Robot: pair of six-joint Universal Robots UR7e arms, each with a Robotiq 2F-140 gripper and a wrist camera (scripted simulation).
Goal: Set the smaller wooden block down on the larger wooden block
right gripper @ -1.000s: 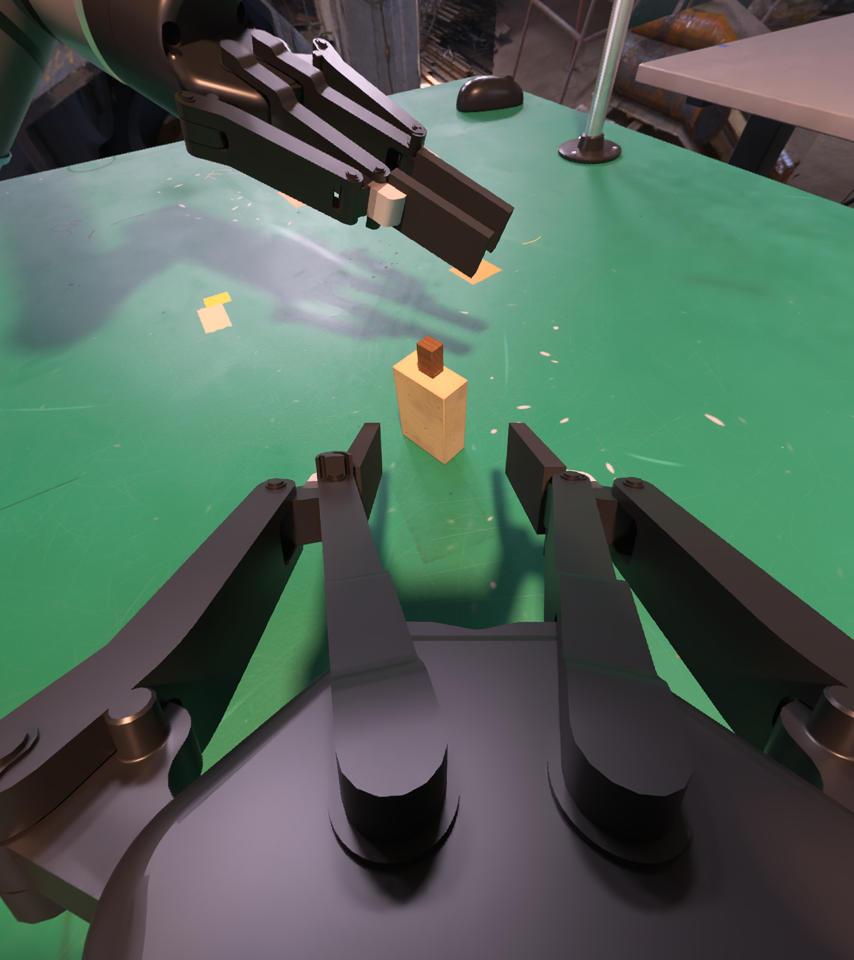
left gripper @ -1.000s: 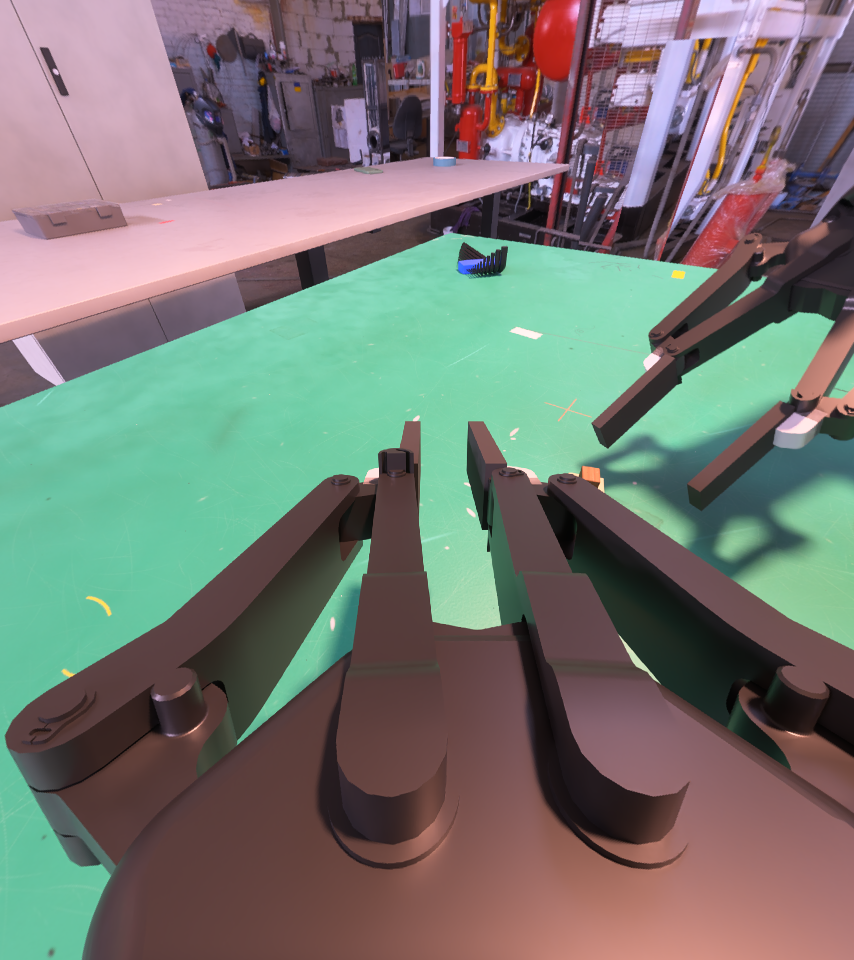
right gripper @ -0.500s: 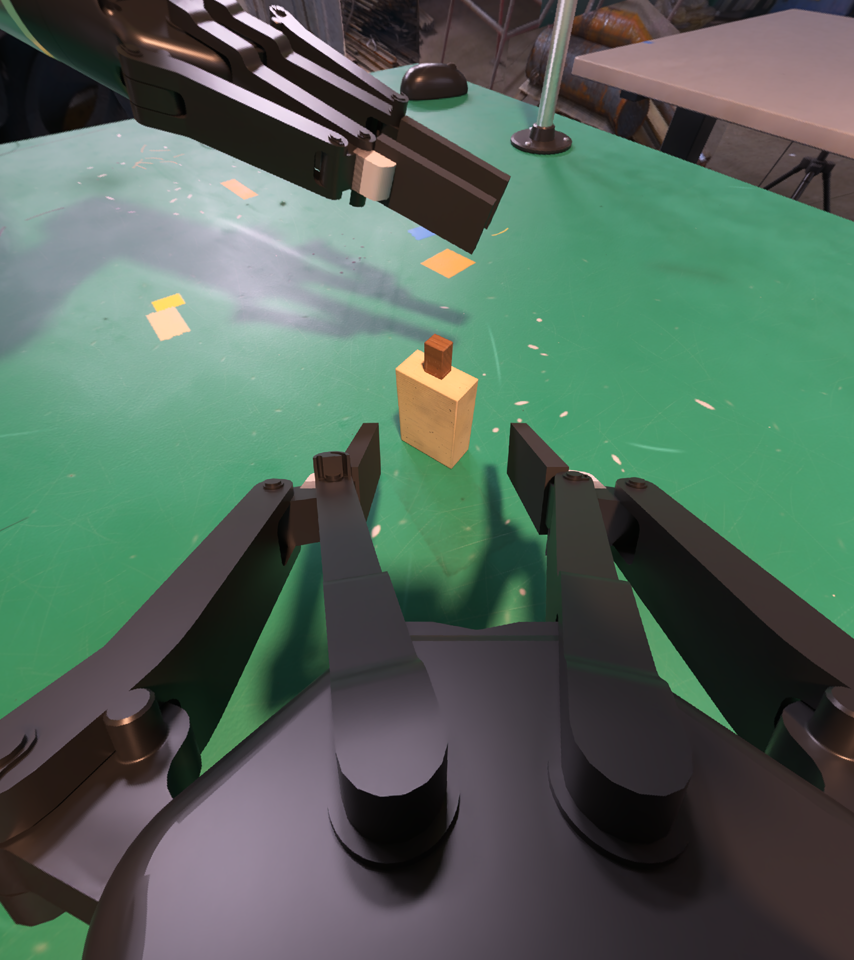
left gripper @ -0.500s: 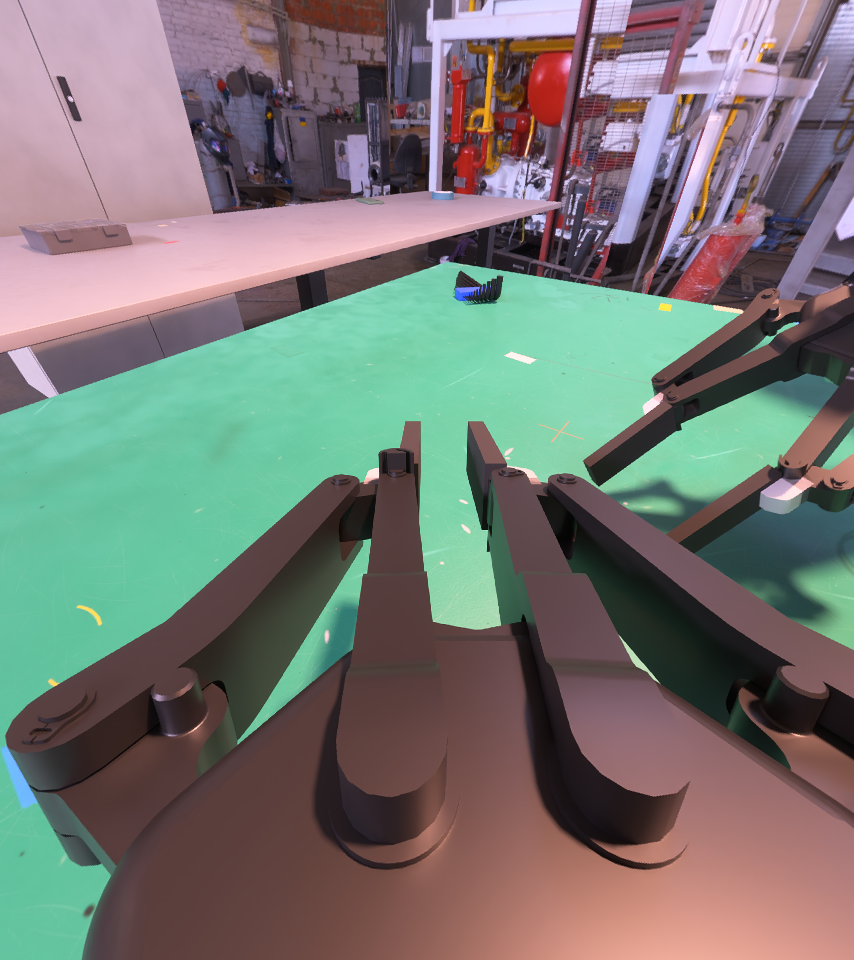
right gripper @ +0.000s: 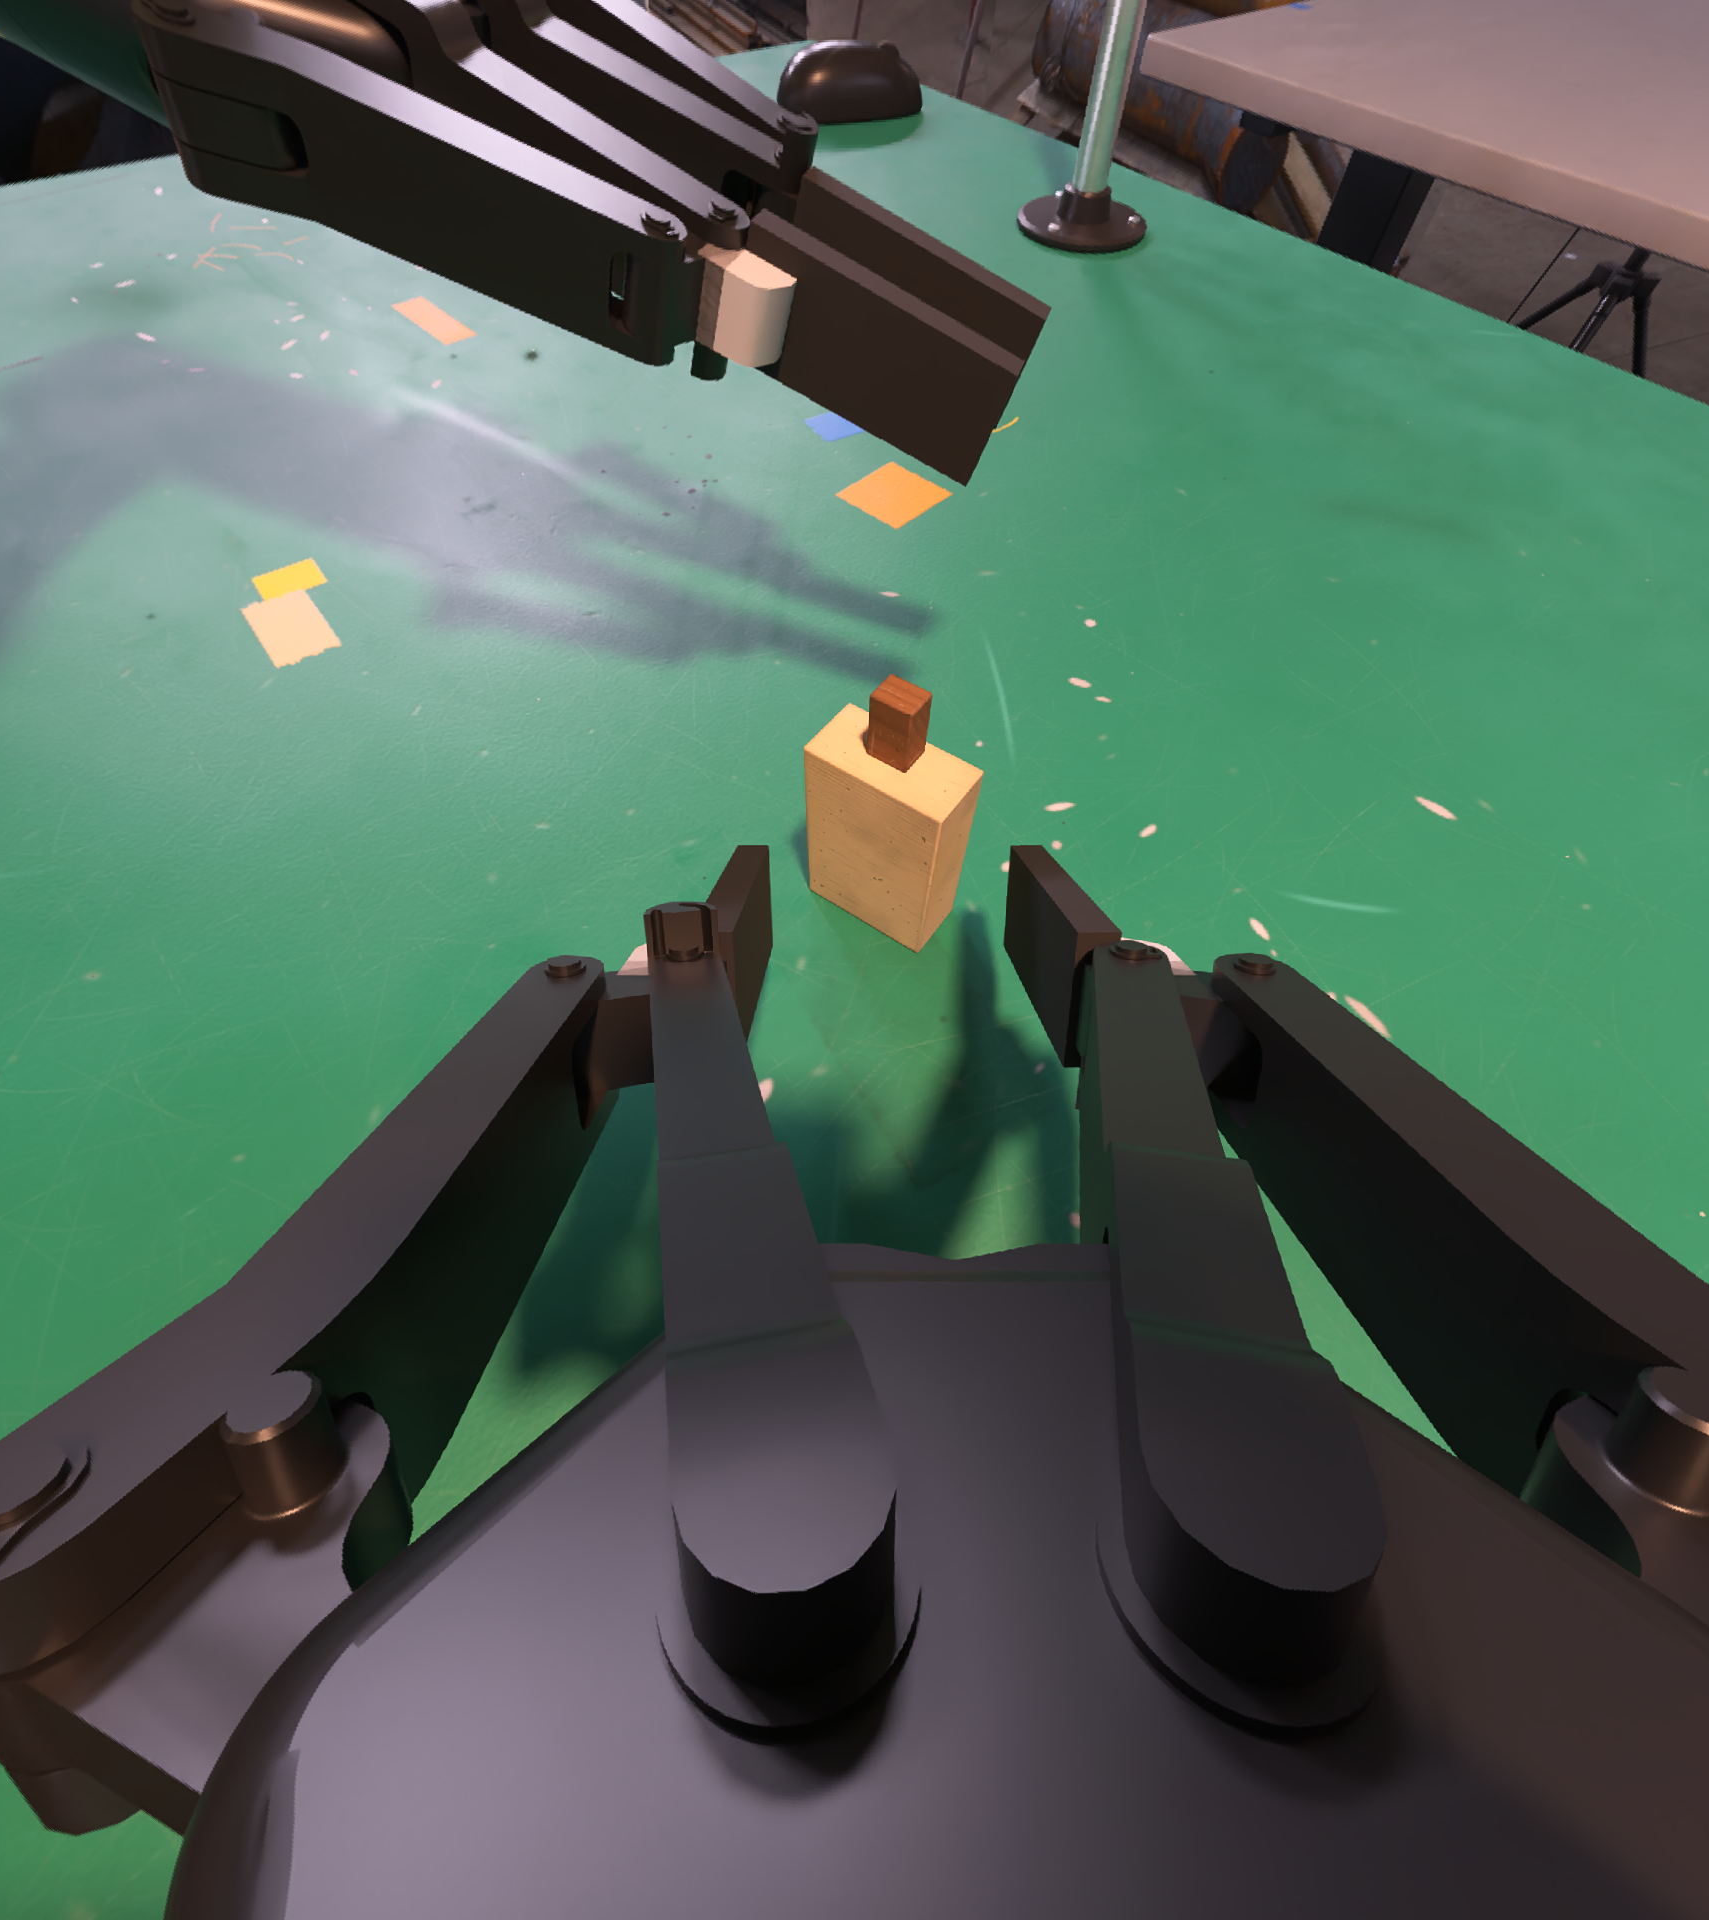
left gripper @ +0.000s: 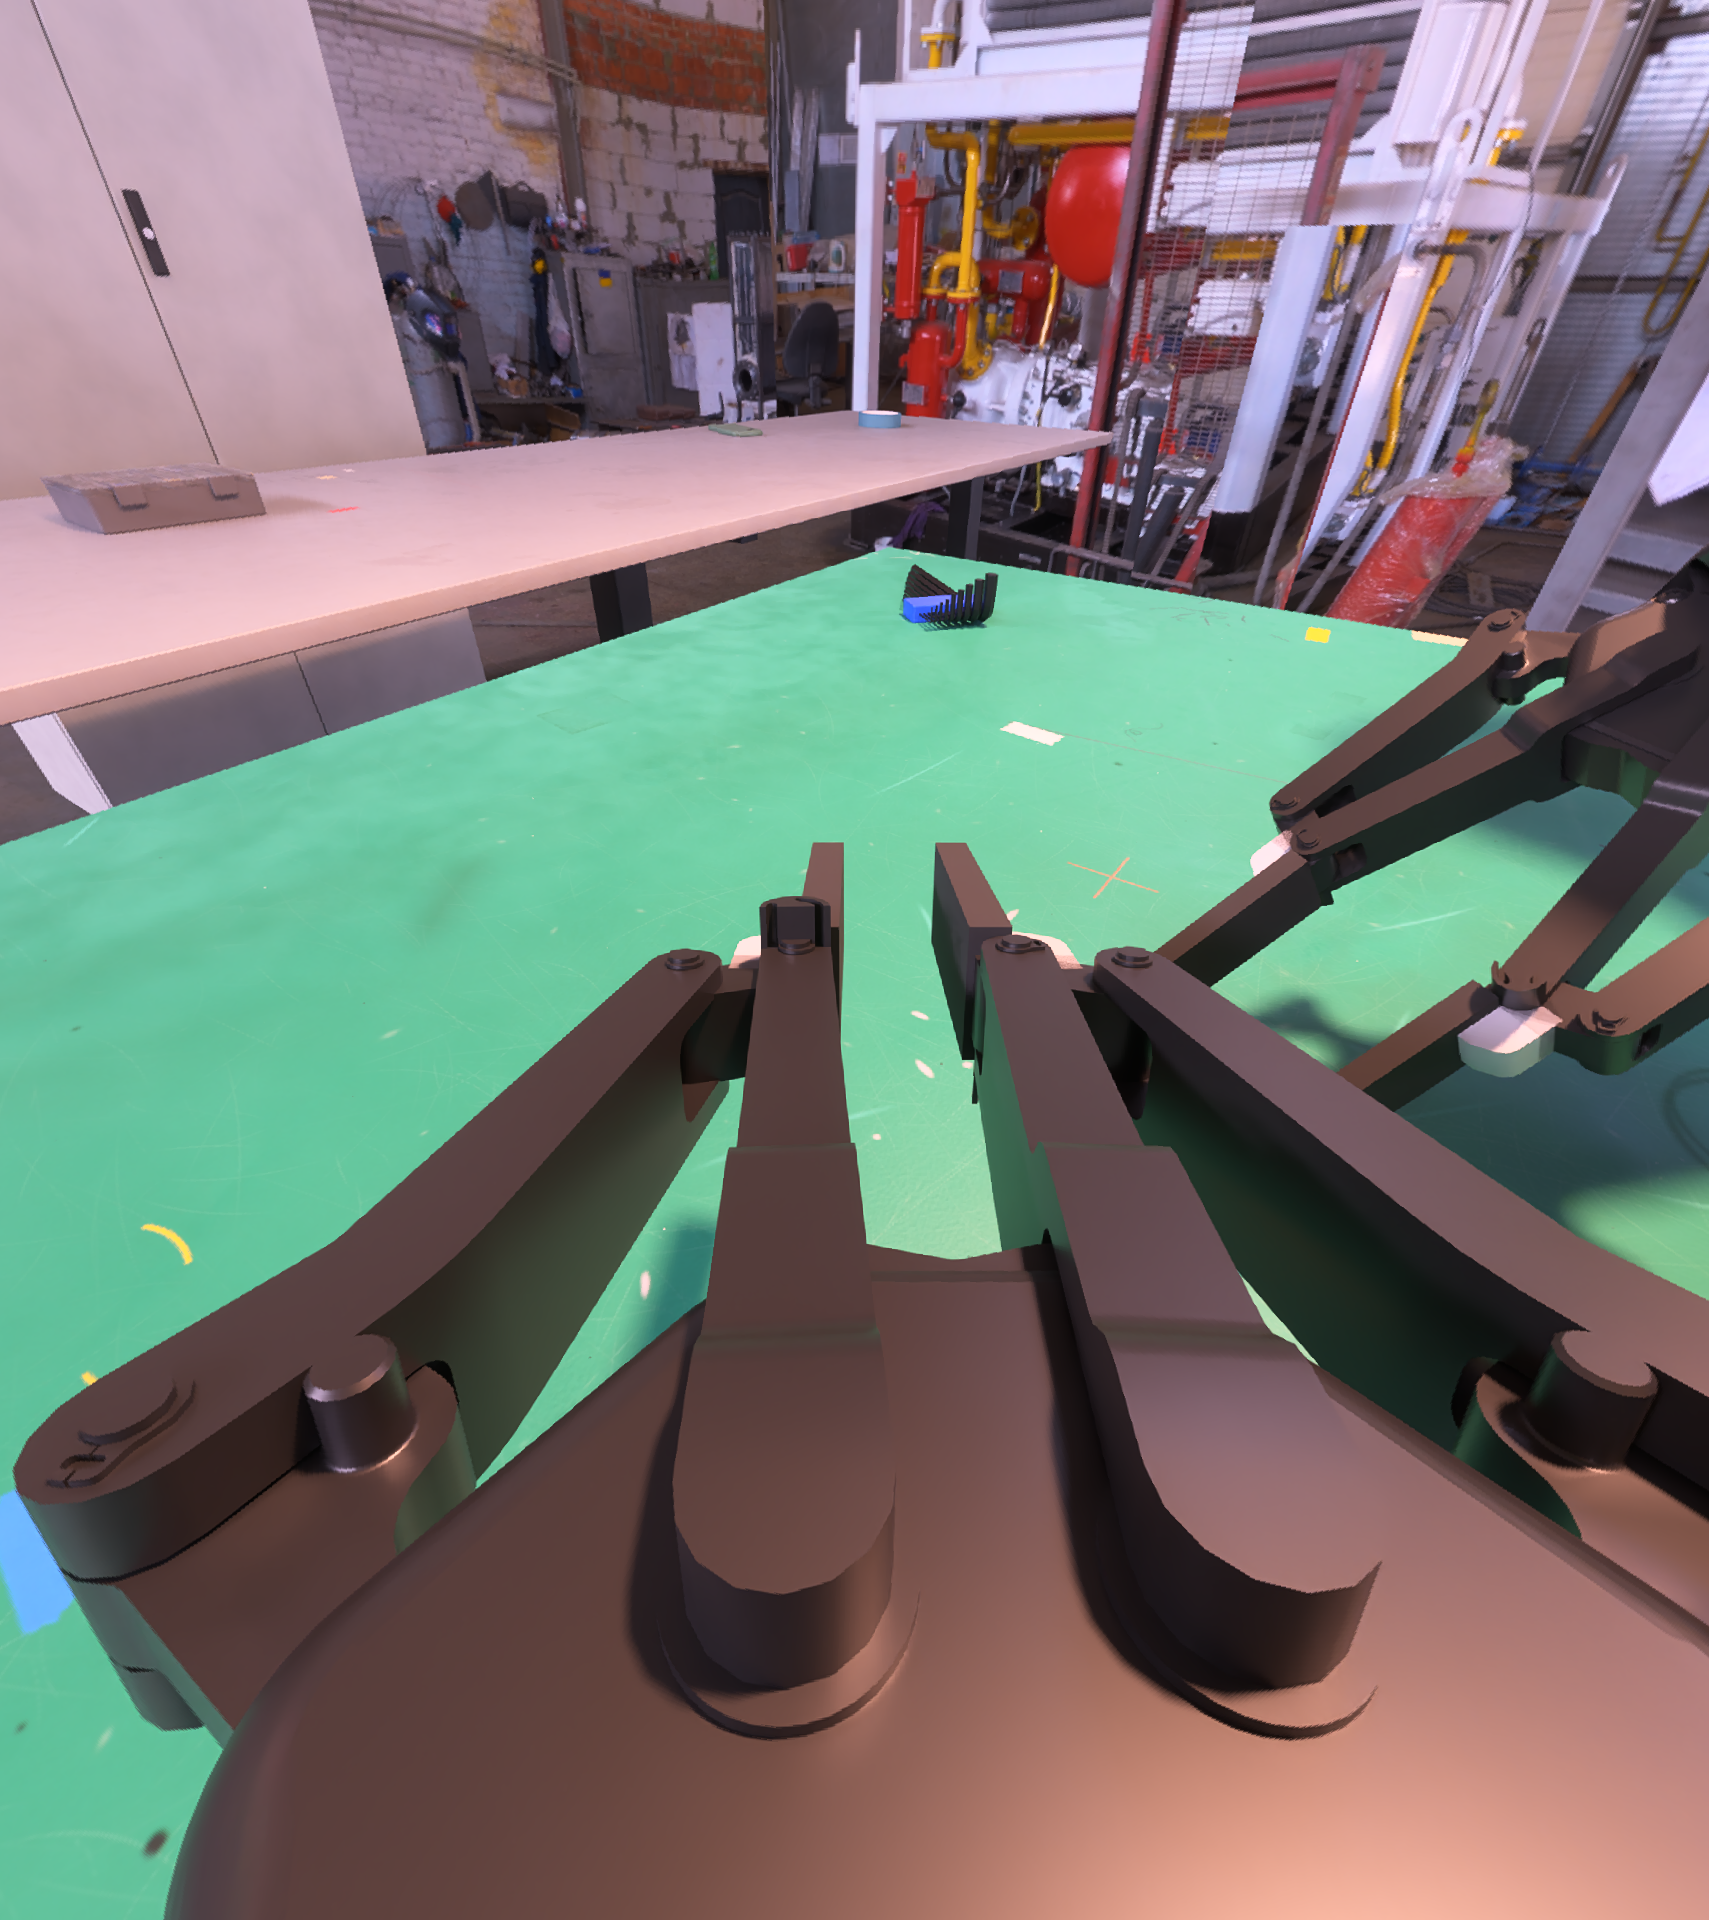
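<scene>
The small dark-brown wooden block stands upright on top of the larger pale wooden block, which stands on the green table. My right gripper is open and empty, just short of the large block, with the fingertips level with its lower half. My left gripper is empty with a narrow gap between its fingers. In the right wrist view it hovers above and beyond the blocks, clear of them. The blocks do not show in the left wrist view; the right gripper's fingers show there at the right.
A black hex-key set in a blue holder lies at the far table edge. A white table with a grey box stands beyond. A metal post, a dark dome and coloured tape patches sit past the blocks.
My left gripper has risen and drawn away from the blocks, still empty. The stacked blocks have not moved. My right gripper has kept its opening and shifted only slightly.
</scene>
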